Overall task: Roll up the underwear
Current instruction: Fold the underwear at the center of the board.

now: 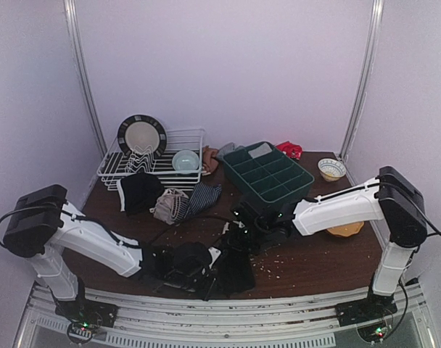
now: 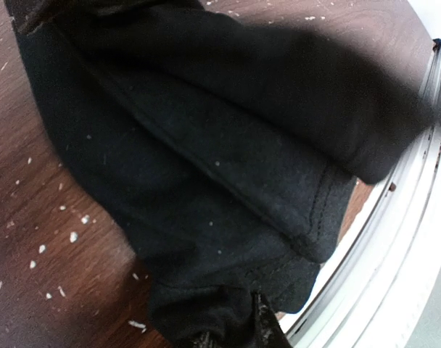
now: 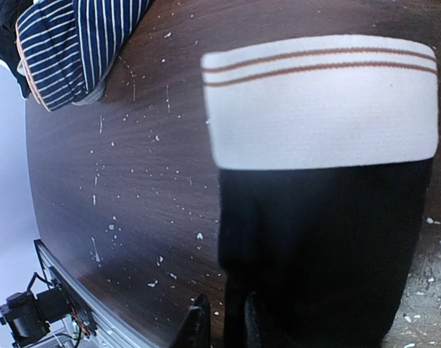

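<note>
A black underwear [image 1: 235, 274] with a white, brown-striped waistband [image 3: 322, 101] lies near the table's front edge. In the left wrist view the black cloth [image 2: 206, 145] fills the frame and bunches between my fingertips [image 2: 268, 330]. My left gripper [image 1: 178, 262] [image 2: 235, 337] is shut on it. My right gripper [image 1: 238, 230] [image 3: 226, 326] hovers low over the garment's other side. Its jaws are slightly parted, with the cloth's left edge [image 3: 231, 239] running between them. A navy striped underwear [image 1: 204, 194] [image 3: 75, 43], a pale one [image 1: 170, 205] and another black one [image 1: 139, 190] lie farther back.
A white dish rack [image 1: 155, 170] with a plate [image 1: 141, 135] and bowl [image 1: 185, 160] stands at the back left. A green divided tray [image 1: 268, 172] and a small bowl [image 1: 331, 169] stand at the back right. White crumbs dot the wood. The metal rail [image 2: 402, 239] borders the front edge.
</note>
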You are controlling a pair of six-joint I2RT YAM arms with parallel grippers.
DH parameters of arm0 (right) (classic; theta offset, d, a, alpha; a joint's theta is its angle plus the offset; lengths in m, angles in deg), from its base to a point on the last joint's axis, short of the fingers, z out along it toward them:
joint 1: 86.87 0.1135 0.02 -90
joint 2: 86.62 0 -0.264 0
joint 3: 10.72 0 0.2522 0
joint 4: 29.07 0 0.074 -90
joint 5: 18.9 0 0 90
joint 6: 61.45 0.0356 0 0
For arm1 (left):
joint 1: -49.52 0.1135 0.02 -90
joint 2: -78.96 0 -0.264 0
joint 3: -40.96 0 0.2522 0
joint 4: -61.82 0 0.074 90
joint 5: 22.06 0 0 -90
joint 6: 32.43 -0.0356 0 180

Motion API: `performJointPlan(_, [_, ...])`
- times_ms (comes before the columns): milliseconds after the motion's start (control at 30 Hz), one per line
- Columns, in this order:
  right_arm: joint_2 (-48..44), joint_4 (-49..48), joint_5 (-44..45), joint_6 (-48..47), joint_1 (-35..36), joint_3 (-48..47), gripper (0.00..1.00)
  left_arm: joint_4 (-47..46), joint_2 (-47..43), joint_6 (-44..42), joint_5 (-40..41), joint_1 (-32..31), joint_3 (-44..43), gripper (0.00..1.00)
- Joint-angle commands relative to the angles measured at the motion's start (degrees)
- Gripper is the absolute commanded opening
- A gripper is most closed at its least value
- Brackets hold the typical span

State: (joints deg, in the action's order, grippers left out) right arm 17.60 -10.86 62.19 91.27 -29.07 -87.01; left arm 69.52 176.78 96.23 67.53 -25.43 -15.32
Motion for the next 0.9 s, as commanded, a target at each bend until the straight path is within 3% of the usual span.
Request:
performJointPlan(0, [2.19, -0.35, -2.61, -1.40, 2.40, -3.08, 0.20, -3.21, -0.06, -1.76, 0.71, -0.36, 1.62, 0.16])
performJointPlan(167, [4.72, -0.14, -4.53, -1.83, 3.37, -5.63, 0.28, -4.02, -0.21, -1.39, 0.88, -0.36, 2.22, 0.15])
performJointPlan(433, [5.89, -2.85, -7.20, -2.22, 3.39, -5.33, 0.30, -4.14, -3.05, -0.71, 1.71, -0.37, 4.41, 0.15])
performJointPlan(700, [-2.97, -1.81, -5.34, -5.79, 3.40, -3.78, 0.45, -1.42, -9.07, -0.54, 2.55, -0.45, 6.07, 0.40])
performJointPlan(867, [-7.76, 2.12, -3.24, -8.34, 2.85, -2.14, 0.53, 3.28, -15.16, -0.79, 2.42, -0.62, 6.80, 0.62])
